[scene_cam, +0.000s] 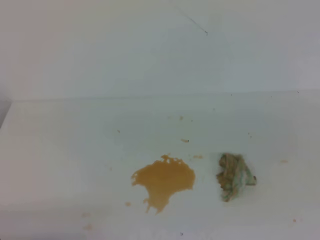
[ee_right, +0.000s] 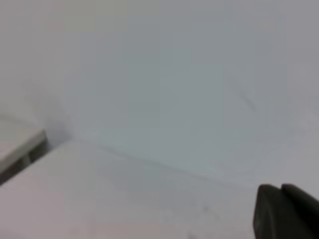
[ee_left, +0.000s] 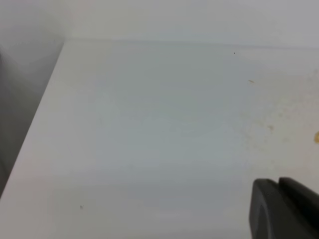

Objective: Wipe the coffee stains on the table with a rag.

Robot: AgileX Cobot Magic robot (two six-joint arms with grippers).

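One rag (scene_cam: 235, 176) beside coffee stains (scene_cam: 164, 180), both end effectors away

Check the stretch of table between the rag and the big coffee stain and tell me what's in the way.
Nothing visible stands in the way. The rag lies right of the coffee stains on the table, with only bare white surface between them. A few tiny brown specks lie nearby. Neither gripper appears in the high view.
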